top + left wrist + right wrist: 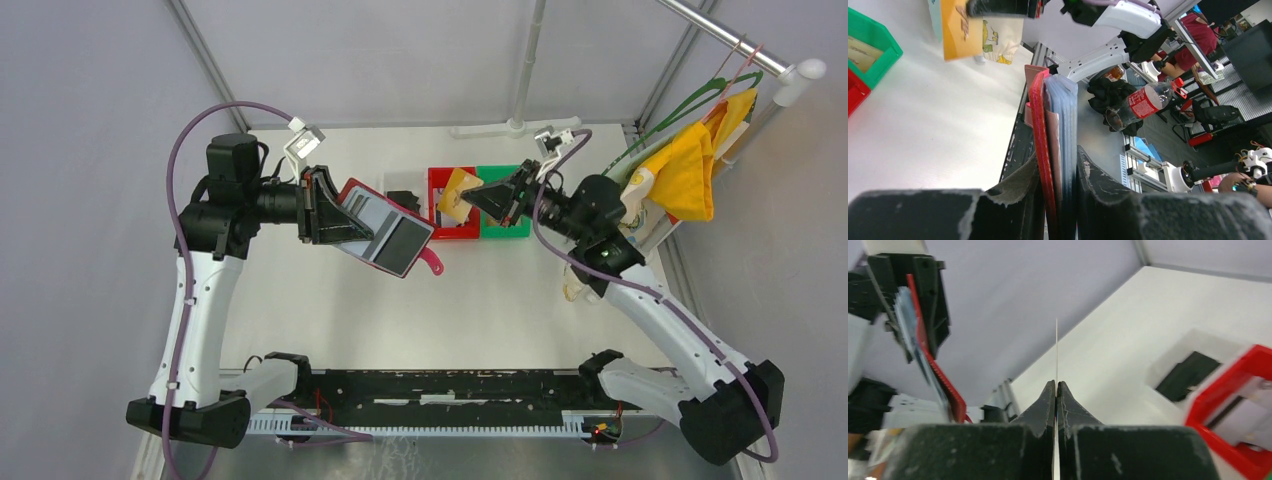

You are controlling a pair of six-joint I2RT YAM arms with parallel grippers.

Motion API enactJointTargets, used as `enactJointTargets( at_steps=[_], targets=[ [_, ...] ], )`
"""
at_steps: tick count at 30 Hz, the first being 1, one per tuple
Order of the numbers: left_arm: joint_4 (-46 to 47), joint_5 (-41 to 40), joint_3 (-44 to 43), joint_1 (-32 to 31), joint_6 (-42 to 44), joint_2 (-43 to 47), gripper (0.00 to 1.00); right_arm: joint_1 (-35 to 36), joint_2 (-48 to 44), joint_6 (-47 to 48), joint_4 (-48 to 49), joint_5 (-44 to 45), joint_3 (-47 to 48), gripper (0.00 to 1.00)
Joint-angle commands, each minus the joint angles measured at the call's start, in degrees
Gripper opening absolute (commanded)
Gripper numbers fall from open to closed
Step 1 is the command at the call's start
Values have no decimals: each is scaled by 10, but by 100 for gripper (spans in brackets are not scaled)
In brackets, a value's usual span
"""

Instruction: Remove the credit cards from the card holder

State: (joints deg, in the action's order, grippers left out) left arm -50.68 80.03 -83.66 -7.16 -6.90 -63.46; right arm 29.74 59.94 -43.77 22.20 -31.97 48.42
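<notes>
My left claw (338,212) is pressed shut on the card holder (388,232), holding it open and tilted in the air above the desk (330,320). My right claw (492,197) pinches one tan credit card (458,193) by its end, over the red bin (452,234). The card is thin and I grip only a small part of it, so a quick wrist turn could let it slide and drop beside the bin. If my left grip loosens, the holder falls and whatever is inside could spill. I cannot tell how many remain.
</notes>
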Motion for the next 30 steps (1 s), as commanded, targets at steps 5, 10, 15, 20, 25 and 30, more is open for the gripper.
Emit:
enactJointTargets(
  at_steps=[5,10,15,20,25,30],
  targets=[
    [11,-18,-24,1,17,16,9,-66,99,276,-394,125,184,0],
    [-2,-16,-25,0,26,21,10,-67,210,329,-465,248,257,0],
    [-2,-16,-21,0,28,24,10,-67,310,347,-499,316,319,0],
    [-3,-17,-22,1,30,21,10,-67,393,371,-518,383,381,0],
    [2,-20,-24,0,28,20,10,-67,463,387,-534,407,433,0],
    [3,-21,-23,0,30,16,10,-70,496,380,-523,392,427,0]
  ],
)
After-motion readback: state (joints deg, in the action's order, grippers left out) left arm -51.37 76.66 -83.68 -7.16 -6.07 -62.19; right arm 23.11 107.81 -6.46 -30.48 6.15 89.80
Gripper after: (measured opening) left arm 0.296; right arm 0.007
